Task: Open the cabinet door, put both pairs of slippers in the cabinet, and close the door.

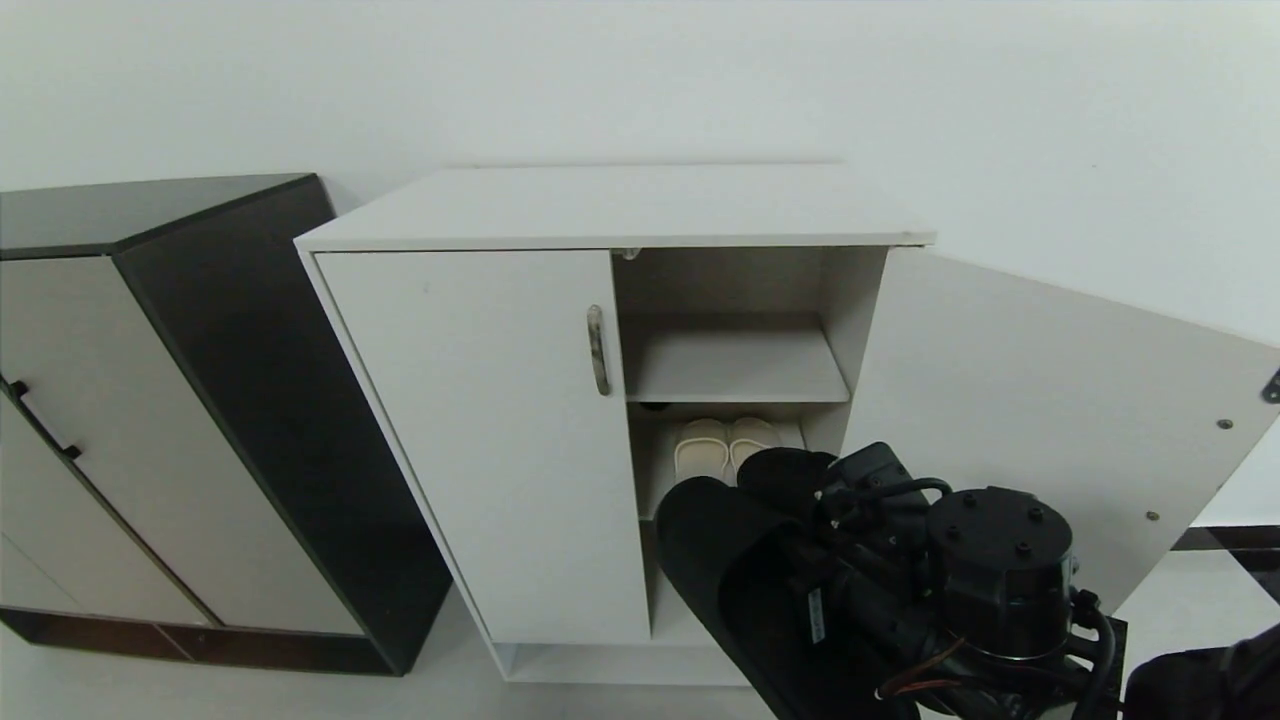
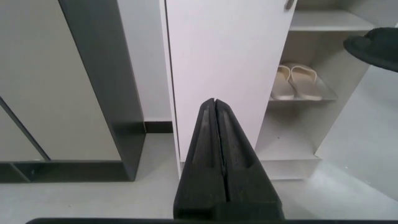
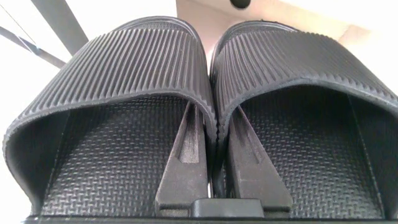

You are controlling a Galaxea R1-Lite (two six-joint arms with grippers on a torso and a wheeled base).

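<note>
The white cabinet (image 1: pixel 480 440) has its right door (image 1: pixel 1050 400) swung open and its left door closed. A cream pair of slippers (image 1: pixel 725 445) lies on the middle shelf, toes inward; the same cream pair (image 2: pixel 298 81) shows in the left wrist view. My right gripper (image 3: pixel 214 118) is shut on the black pair of slippers (image 3: pixel 199 93), one finger inside each slipper, pinching their adjoining inner walls. The black pair (image 1: pixel 720 540) hangs in front of the open compartment, below the cream pair. My left gripper (image 2: pixel 216 106) is shut on nothing, in front of the closed left door.
A dark cabinet (image 1: pixel 200 400) with pale doors stands close on the left. The upper shelf (image 1: pixel 735 365) is bare. A metal handle (image 1: pixel 597 350) sits on the closed left door. The bottom shelf (image 2: pixel 286 146) is bare, and pale floor lies before it.
</note>
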